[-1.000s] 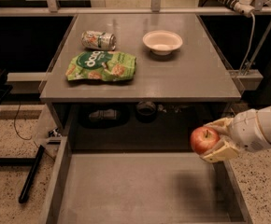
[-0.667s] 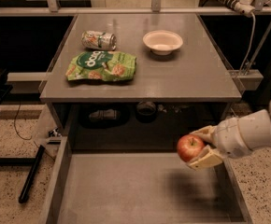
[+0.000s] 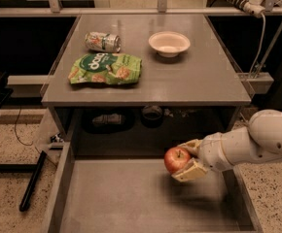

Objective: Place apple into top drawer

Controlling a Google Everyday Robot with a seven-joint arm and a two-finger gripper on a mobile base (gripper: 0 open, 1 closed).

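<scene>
Here is the end effector (image 3: pixel 185 158), low on the right of the view, and it is grasping the apple (image 3: pixel 176 159). One beige finger sits on the far side of the fruit and the other is on its near side. The apple is red with a yellowish patch, and its stem dimple faces up. It hangs over the right-hand part of the top drawer (image 3: pixel 126 200), close to the back and clear of the flat grey bottom. A soft shadow lies on the drawer floor just below and to the right of it.

The white arm (image 3: pixel 250 141) comes in from the right edge, crossing above the drawer's right wall. The drawer is pulled out wide open, with nothing resting on its bottom that can be seen.

Up on the bench (image 3: pixel 199 79), three things sit well apart from the action. A white bowl (image 3: pixel 169 43) stands upright toward the back, right of centre. A drinks can (image 3: pixel 102 41) lies on its side at the back left. A green snack bag (image 3: pixel 105 68) lies flat just in front of the can, near the left edge.

In the dim shelf space under the bench, two dark objects (image 3: pixel 108 119) rest side by side, too shadowed to name.
</scene>
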